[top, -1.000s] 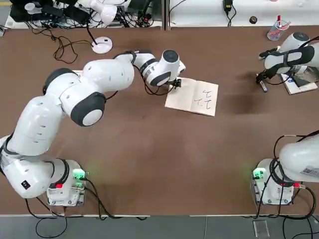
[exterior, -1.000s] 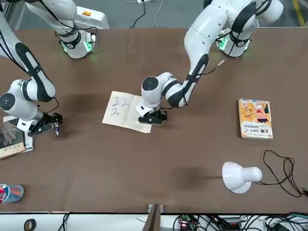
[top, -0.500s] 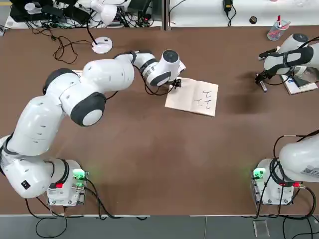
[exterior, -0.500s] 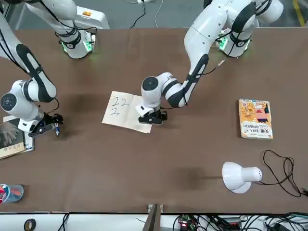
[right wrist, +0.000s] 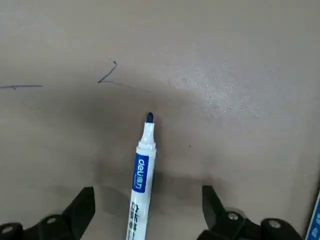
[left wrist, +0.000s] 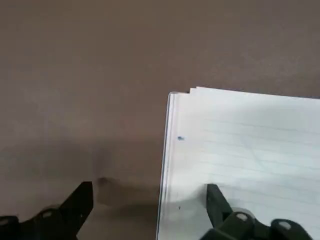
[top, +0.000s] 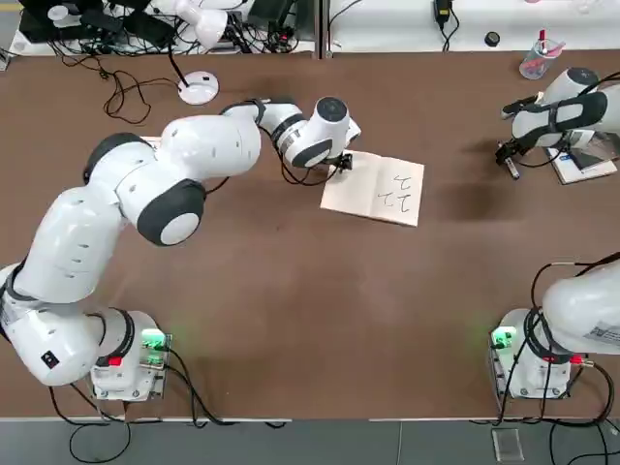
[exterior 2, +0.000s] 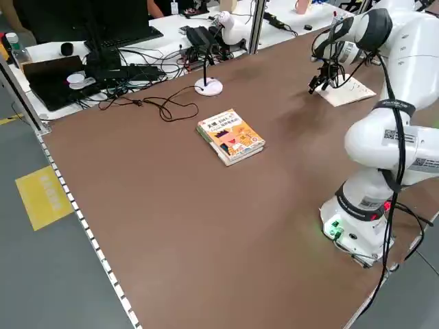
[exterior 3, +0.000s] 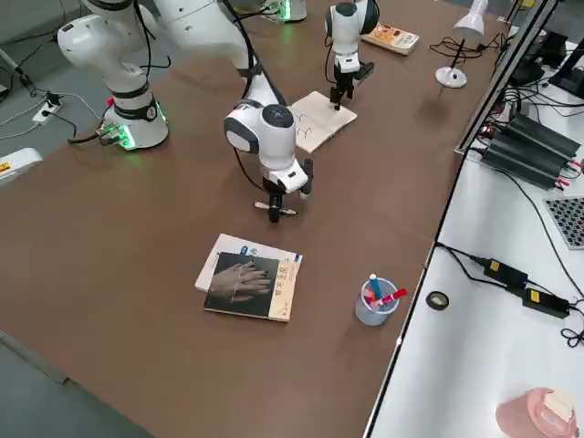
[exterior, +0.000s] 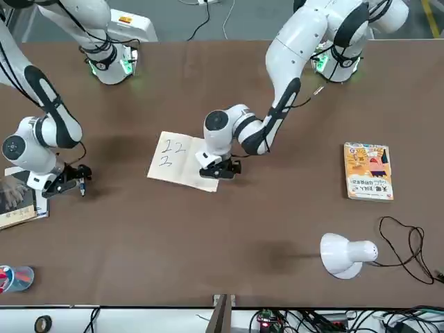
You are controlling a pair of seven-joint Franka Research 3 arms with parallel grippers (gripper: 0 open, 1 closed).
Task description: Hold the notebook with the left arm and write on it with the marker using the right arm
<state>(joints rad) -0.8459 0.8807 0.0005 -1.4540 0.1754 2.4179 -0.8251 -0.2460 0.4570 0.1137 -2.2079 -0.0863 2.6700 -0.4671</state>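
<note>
The notebook [top: 378,189] lies open on the brown table, with black strokes on its right-hand page. My left gripper [top: 341,163] stands at its left edge. In the left wrist view it [left wrist: 149,192] is open, with one finger [left wrist: 217,200] over the lined page [left wrist: 240,145] and the other over bare table. The marker [right wrist: 141,170] lies flat on the table far to the right, its dark tip pointing away from the wrist. My right gripper [right wrist: 147,197] hangs low over it, open, with a finger on each side and neither touching. The front view shows the same right gripper [exterior: 73,184].
A dark-covered book with a hand on it [exterior 3: 248,285] lies just beyond the right gripper. A clear cup of pens [exterior 3: 374,301] stands near that table corner. An orange illustrated book [exterior: 369,171] and a white desk lamp [exterior: 343,253] sit on the left side.
The right wrist has shifted slightly over the marker. The left arm and the notebook have not moved.
</note>
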